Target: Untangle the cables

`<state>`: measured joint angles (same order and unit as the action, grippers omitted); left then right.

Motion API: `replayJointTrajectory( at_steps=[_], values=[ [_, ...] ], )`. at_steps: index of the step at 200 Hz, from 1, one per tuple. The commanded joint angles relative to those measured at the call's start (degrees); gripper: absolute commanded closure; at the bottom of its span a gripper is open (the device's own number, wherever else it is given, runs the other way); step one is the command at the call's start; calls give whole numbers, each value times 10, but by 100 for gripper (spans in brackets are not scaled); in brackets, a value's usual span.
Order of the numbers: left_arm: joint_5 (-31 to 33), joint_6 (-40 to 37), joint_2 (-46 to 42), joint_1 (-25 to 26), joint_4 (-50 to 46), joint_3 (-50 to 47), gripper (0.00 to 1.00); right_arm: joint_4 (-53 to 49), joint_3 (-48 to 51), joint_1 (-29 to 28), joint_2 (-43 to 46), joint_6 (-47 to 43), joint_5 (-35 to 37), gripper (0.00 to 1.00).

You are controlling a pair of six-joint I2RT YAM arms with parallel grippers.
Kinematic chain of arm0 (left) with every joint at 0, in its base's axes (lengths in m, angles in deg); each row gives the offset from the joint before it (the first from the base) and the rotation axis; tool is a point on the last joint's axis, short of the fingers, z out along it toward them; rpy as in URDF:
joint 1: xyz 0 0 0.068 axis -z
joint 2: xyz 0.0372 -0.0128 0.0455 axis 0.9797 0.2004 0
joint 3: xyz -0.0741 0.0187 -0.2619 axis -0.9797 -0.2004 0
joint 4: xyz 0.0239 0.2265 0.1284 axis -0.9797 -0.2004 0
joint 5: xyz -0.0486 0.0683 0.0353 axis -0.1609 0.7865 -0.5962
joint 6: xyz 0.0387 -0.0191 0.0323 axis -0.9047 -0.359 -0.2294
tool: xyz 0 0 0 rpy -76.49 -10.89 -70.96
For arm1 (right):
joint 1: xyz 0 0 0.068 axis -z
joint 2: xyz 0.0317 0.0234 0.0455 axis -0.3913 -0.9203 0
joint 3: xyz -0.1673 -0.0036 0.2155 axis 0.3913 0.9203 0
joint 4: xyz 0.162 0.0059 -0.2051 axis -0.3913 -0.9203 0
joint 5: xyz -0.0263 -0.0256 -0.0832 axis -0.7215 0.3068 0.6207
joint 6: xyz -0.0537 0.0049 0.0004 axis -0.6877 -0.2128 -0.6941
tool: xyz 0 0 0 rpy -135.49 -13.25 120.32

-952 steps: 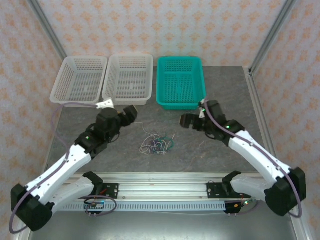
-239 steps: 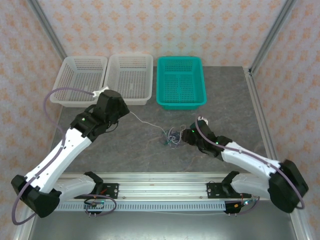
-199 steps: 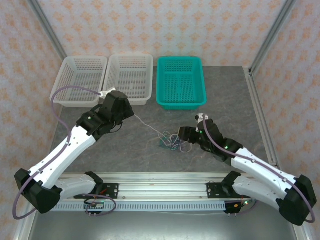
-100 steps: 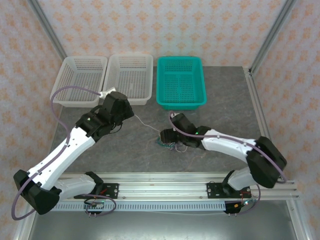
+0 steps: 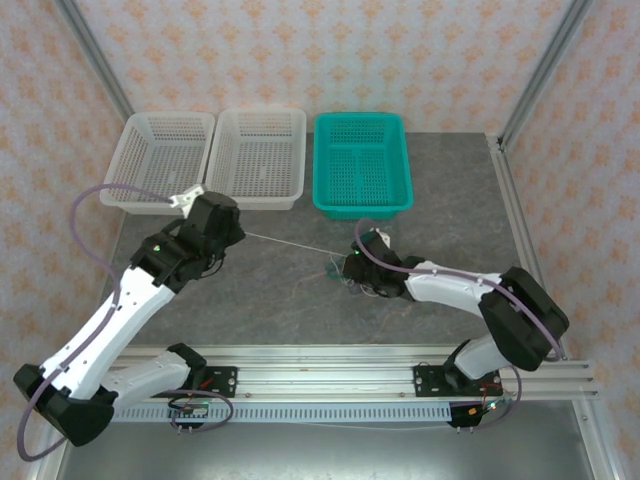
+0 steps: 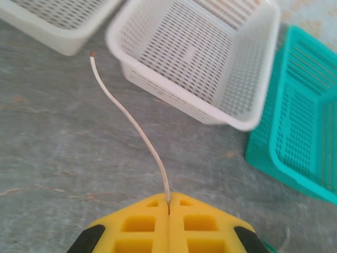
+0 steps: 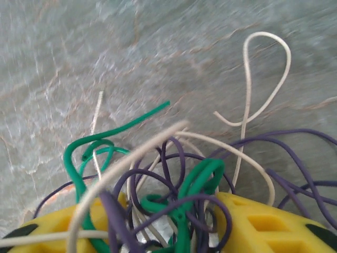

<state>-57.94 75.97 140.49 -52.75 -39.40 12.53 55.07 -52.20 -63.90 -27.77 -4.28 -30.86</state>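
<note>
1. Cables (image 5: 338,270) of thin, flexible wire in cream-white, dark purple and green are bunched in a loose tangle near the middle of the grey, stone-patterned worktop (image 5: 450,210), on the near side of a teal perforated plastic basket (image 5: 360,165).
2. Two white perforated plastic baskets (image 5: 165,160) (image 5: 260,155) are set side by side to the left of the teal one, along the far edge of the worktop.
3. The yellow left fingers (image 6: 168,205) are pressed together, and one cream-white cable (image 6: 134,124) is pinched between their tips.
4. In the left wrist view, the free end of this cable is curved away from the fingertips and is seen near the corners of the two white baskets.
5. In the top view, the same cable is stretched in a nearly straight line from the left fingers across the bare worktop to the tangle.
6. The yellow right fingers (image 7: 258,226) are placed at the tangle and are spread apart, one on each side of it, with green, purple and cream-white strands lying in the gap between them.
7. Whether any strand is pressed by the right fingers cannot be told.
8. In the right wrist view, a green strand (image 7: 131,124) and a cream-white loop (image 7: 266,58) are seen reaching beyond the tangle onto the worktop.
9. A thick lilac hose (image 5: 95,200) is looped from the left arm's wrist down towards its base.
</note>
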Motion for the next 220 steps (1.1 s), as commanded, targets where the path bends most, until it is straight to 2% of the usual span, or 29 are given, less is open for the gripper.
replayJointTrajectory(
  at_steps=[1,18,44,64,86,101,123,136,153,161,178,191,209,220],
  values=[
    [113,-19,-49,-79,-51,9,100,-95,54,57,28,61,93,46],
    [112,-36,-58,-117,-64,25,100,-109,77,100,63,97,106,41],
    [112,-39,-69,-145,-75,31,100,-124,89,143,102,110,113,40],
    [55,-43,-74,-146,-34,2,100,-98,89,143,120,72,85,41],
    [-56,-57,-68,-146,40,-43,100,-74,73,140,131,1,-3,36],
    [-116,-59,-57,-146,80,-71,100,-41,74,136,152,-55,-99,26],
    [-132,-46,-39,-143,94,-101,100,-18,80,119,206,-111,-198,8],
    [-135,-42,-32,-140,106,-122,100,-1,84,106,230,-134,-263,6],
    [-141,-39,-24,-132,123,-143,100,-6,70,89,245,-140,-283,3],
    [-140,-39,-20,-128,126,-149,100,-7,60,80,246,-137,-274,3],
    [-138,-39,-14,-122,131,-154,100,-22,26,51,225,-142,-208,2],
    [-134,-38,-13,-117,133,-154,100,-53,-17,18,187,-158,-129,3],
    [-126,-38,-14,-114,127,-147,100,-114,-85,-24,111,-181,-16,7],
    [-117,-37,-16,-114,119,-142,100,-140,-117,-38,64,-196,18,14]
  ],
)
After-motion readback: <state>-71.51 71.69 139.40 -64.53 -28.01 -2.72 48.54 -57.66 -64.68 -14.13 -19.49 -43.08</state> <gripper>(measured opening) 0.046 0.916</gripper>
